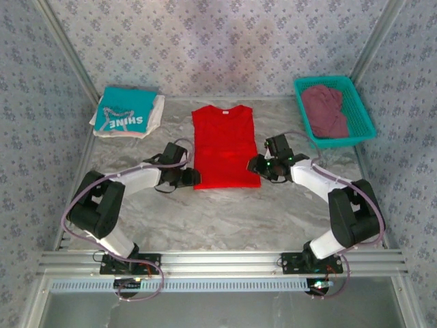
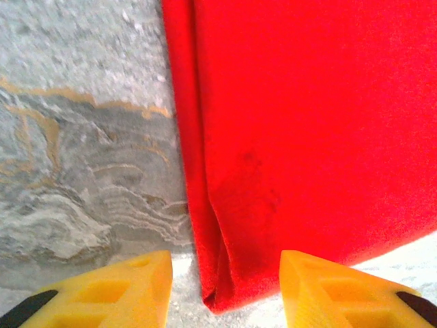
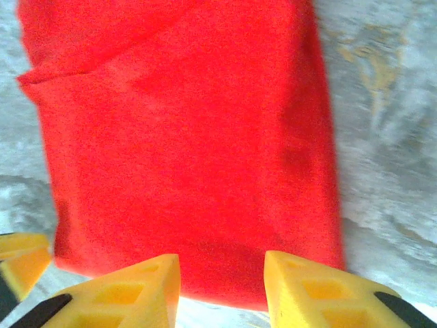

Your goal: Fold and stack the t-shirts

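Your red t-shirt point(image 1: 225, 147) lay flat in the middle of the marble-patterned table point(image 1: 225, 219), folded into a long rectangle with its collar at the far end. Your left gripper point(image 1: 190, 178) sat at the shirt's near left corner and your right gripper point(image 1: 254, 164) at its near right edge. Both had their yellow fingers parted and gripped nothing. At far left, the teal "SHINE" shirt point(image 1: 124, 111) rested folded on the white one point(image 1: 156, 116), hiding most of it. The maroon shirt point(image 1: 326, 111) lay bunched in the teal basket point(image 1: 365, 116) at far right, its shape unclear.
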